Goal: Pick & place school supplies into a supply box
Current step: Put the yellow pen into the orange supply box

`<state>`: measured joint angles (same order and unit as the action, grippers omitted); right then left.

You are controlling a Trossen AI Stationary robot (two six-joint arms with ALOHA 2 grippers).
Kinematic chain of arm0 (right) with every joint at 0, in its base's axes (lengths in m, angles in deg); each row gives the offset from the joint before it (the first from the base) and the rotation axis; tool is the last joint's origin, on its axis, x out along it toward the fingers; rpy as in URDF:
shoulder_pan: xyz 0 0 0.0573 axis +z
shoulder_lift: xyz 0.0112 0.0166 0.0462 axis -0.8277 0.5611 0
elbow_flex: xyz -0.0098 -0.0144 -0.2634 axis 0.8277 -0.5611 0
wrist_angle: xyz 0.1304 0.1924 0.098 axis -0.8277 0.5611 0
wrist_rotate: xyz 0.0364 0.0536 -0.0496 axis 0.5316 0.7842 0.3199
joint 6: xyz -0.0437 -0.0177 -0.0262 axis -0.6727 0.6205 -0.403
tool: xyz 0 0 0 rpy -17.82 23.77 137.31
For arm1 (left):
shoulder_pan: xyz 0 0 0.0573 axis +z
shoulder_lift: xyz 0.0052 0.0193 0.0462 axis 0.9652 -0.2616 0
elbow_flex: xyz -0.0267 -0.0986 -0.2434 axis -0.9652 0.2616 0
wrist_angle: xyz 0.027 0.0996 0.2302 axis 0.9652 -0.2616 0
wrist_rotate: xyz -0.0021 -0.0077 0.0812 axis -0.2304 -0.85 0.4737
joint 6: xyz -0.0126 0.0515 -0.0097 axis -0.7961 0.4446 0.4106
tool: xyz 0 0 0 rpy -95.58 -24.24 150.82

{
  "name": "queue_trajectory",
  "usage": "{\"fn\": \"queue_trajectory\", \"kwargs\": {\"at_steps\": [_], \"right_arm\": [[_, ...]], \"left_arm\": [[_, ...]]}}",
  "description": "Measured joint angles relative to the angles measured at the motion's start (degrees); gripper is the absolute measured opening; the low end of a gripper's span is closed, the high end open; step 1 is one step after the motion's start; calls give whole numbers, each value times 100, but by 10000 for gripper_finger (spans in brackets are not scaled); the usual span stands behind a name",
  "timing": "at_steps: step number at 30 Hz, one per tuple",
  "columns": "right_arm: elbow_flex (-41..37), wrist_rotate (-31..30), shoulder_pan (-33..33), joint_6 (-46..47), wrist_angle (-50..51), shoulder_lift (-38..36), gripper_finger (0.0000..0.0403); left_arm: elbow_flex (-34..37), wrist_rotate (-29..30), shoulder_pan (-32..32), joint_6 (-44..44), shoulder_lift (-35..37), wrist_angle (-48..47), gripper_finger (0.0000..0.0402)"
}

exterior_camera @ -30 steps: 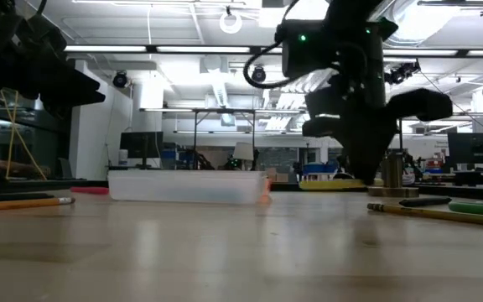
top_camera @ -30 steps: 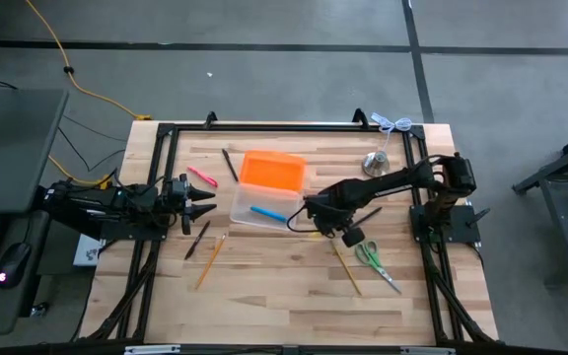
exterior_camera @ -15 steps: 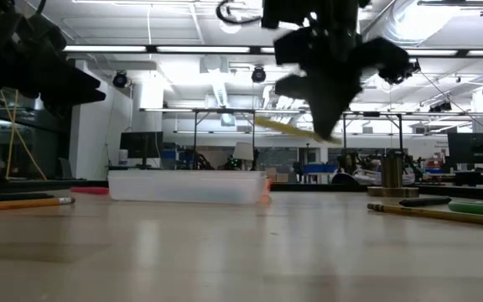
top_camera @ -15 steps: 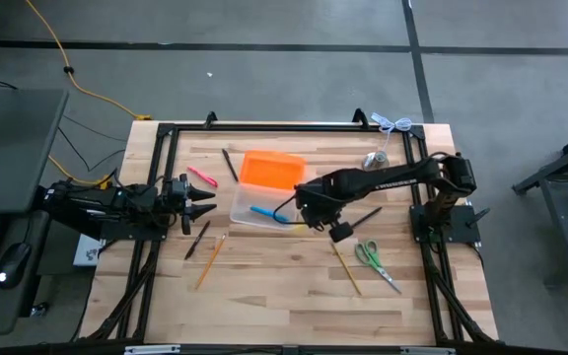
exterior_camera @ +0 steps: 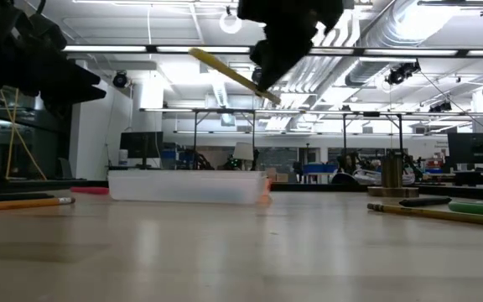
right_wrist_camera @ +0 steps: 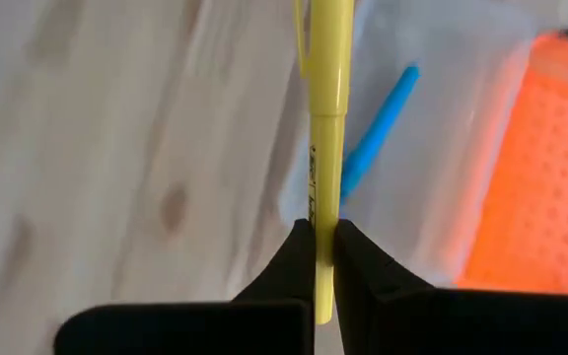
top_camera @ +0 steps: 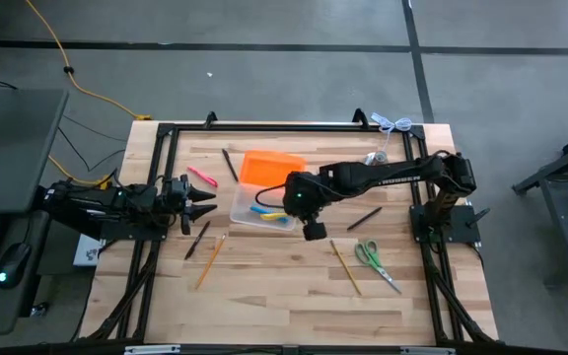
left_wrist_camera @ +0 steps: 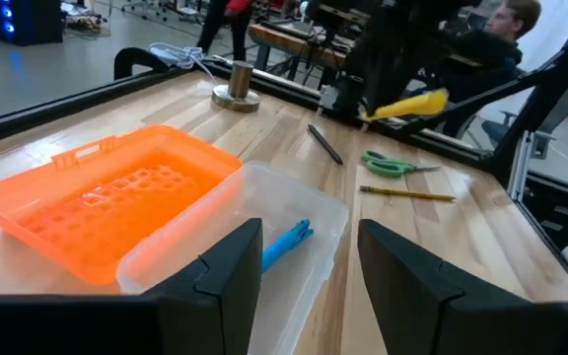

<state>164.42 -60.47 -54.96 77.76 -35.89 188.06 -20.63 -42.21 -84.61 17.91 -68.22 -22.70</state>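
Wooden table (top_camera: 294,296), black frame round it. Right arm reaches across to the middle; right gripper (top_camera: 291,200) is clenched on a yellow pen (right_wrist_camera: 321,118), held tilted in the air above the near right end of the clear box (top_camera: 260,211). Dark print runs along the pen barrel, too blurred to read. Orange lid (top_camera: 271,171) lies open on the box's far side; a blue pen (left_wrist_camera: 286,243) lies inside. Left gripper (top_camera: 205,197) waits at the table's left edge, fingers parted, empty. Near right: green scissors (top_camera: 372,259) beside a pencil (top_camera: 344,267). Silver metal piece (left_wrist_camera: 235,87) stands far right
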Motion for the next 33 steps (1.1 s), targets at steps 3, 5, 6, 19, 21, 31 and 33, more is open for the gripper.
{"fn": "queue_trajectory", "kwargs": {"at_steps": [3,5,6,19,21,31,33], "right_arm": [[0,204,-16,478,-471,0,0],[0,225,-16,721,-829,0,0],[0,231,-16,825,-994,0,0],[0,252,-199,1974,-2804,0,0],[0,247,-252,2146,-3011,0,0],[-7,249,-359,2968,-4127,181,0],[-7,253,-357,3069,-4391,247,0]], "left_arm": [[0,-6,0,-198,-1,16,200],[2,-9,1,-231,-1,146,200],[2,-8,1,-231,-1,266,200],[-7,-200,0,-237,1,1532,200],[-9,-251,0,-233,-1,1627,200],[-15,-204,0,-234,1,2101,200],[-15,-129,1,-234,-1,2206,200]]}}
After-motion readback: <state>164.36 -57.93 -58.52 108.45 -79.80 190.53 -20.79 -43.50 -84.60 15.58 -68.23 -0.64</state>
